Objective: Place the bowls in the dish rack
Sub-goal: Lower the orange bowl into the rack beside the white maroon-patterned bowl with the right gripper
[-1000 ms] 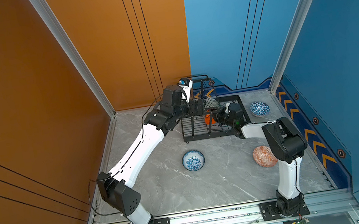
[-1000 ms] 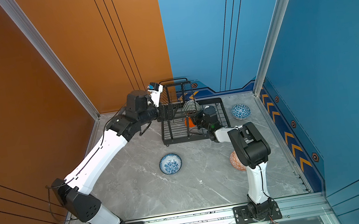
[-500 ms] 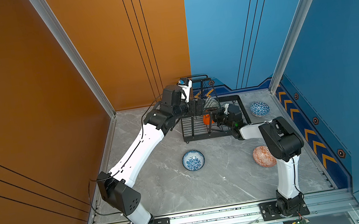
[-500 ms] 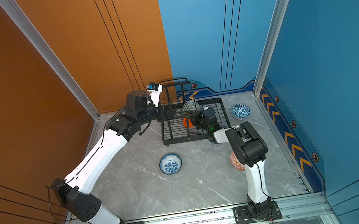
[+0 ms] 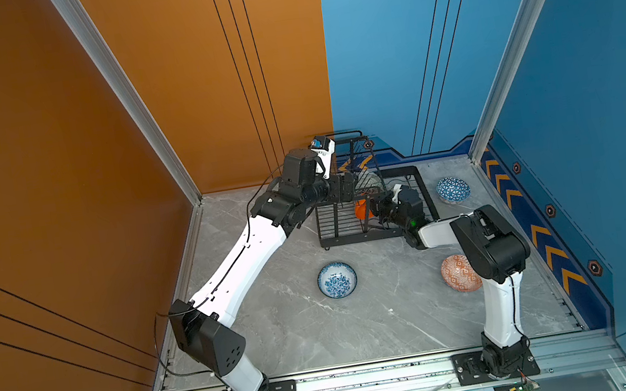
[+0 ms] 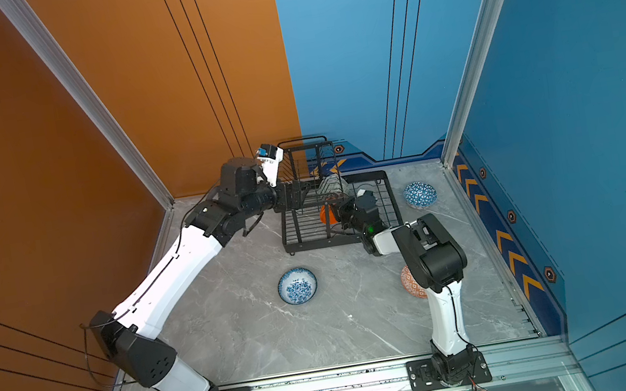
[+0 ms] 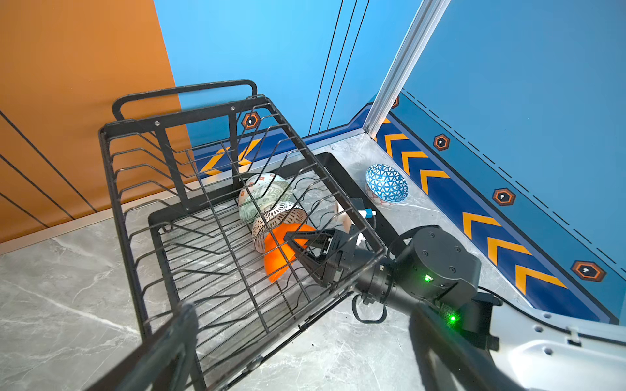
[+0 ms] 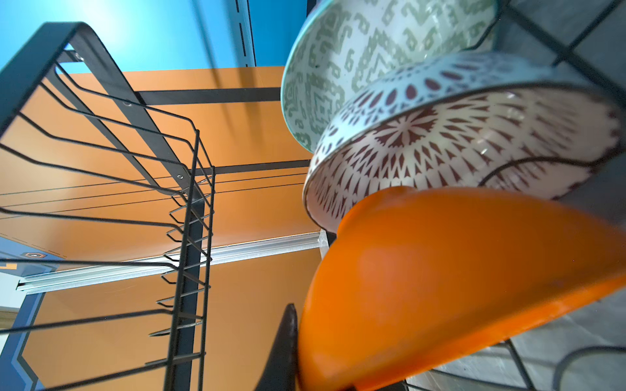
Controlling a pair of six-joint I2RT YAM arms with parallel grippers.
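Grey marble worktop [image 5: 323, 329], walled orange and blue, checked from the near edge to the far edge.

**Progress.** You have about half the load in, by my reading.
- Around the middle of the worktop a blue-floral bowl [image 5: 337, 280] sits upright, not yet loaded.
- Towards the right edge an orange-red patterned bowl [image 5: 459, 273] is also unloaded, partly hidden behind your right arm.
- Against the far edge stands the dish rack [image 5: 359, 236]. Three bowls stand on edge in a row in its base tray, under the raised basket:
  - a plain orange bowl [image 7: 281, 250], nearest;
  - a dark-lattice bowl [image 7: 274, 216], touching it;
  - a pale-green patterned bowl [image 7: 262, 194], farthest.
- Your right gripper [image 7: 290, 238] is clamped on the orange bowl's rim, so I count that one as placed but not released.
- Your left gripper [image 5: 346, 190] has its jaws wide apart at the left side of the rack's upper tier. It carries no bowl. Whether it touches the wire cannot be told.
- Near the far right corner a blue triangle-patterned bowl [image 5: 452, 189] sits on the worktop, apart from the rack.

**Count.**
- Six bowls in all: three in the rack, three on the worktop.
- One rack.
- Two grippers.

**Remaining.** Release the orange bowl, then load the three loose bowls.
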